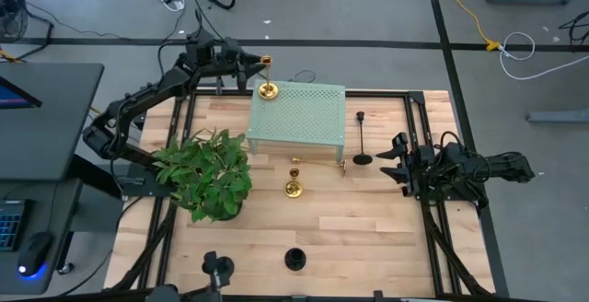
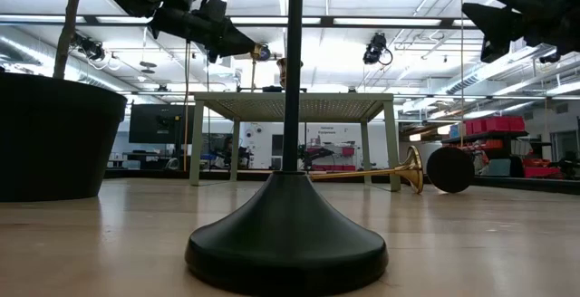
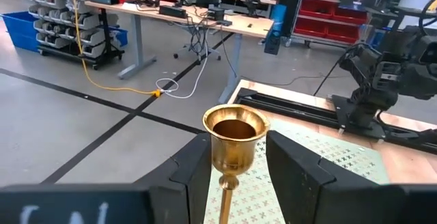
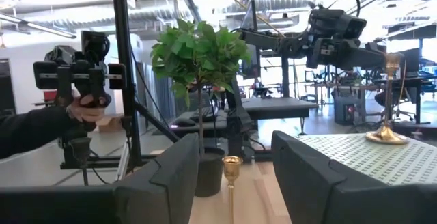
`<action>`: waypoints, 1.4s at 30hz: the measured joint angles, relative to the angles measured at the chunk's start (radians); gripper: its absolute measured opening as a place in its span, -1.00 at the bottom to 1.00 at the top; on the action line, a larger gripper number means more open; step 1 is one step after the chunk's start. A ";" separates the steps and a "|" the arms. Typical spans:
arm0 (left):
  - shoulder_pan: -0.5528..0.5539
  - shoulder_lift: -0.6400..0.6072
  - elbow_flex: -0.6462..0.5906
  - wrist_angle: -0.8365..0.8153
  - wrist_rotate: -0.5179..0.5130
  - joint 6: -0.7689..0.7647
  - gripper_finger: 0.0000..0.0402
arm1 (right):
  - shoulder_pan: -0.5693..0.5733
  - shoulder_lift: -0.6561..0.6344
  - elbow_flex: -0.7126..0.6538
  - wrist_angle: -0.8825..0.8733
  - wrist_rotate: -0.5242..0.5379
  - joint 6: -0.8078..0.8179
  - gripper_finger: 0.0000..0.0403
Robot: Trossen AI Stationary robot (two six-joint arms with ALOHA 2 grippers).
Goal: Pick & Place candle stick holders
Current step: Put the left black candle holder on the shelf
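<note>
- Left arm stretched toward upper centre of the high view; left gripper (image 1: 256, 63) sits at the back-left corner of the pale green stand (image 1: 299, 118).
- Jaws open, set either side of the tall gold holder (image 1: 267, 88), which stands upright on that stand corner; fingers (image 3: 194, 166) flank the cup with a gap, no contact visible.
- Right arm at right edge of the table (image 1: 368, 228), folded low, right gripper (image 1: 398, 160) pointing left, jaws partly open, empty.
- Second gold holder (image 1: 294, 188) upright, centre of frame, in front of the stand.
- Black holder (image 1: 363, 150) lying beside the stand, right of centre.
- Another gold holder (image 2: 362, 174) lying on the table under the stand's edge.
- Black holder (image 1: 294, 259) at bottom centre.
- Potted plant (image 1: 207, 173) at left of centre.
</note>
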 joint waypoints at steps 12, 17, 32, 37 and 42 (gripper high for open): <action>0.006 0.000 0.001 -0.040 -0.030 0.019 -0.29 | 0.000 0.000 0.000 0.000 0.000 -0.001 -0.08; 0.013 -0.004 0.001 -0.045 -0.001 0.020 -0.29 | 0.000 0.000 0.000 0.000 0.000 -0.001 -0.08; 0.016 -0.016 0.001 -0.092 0.006 0.030 -0.29 | 0.000 0.000 0.000 -0.001 0.000 -0.001 -0.08; 0.023 -0.053 0.001 -0.136 -0.026 0.055 -0.29 | 0.000 0.000 0.000 -0.001 0.000 -0.001 -0.08; 0.035 -0.105 0.001 -0.199 -0.032 0.056 -0.29 | 0.000 0.000 0.000 -0.002 0.000 -0.002 -0.08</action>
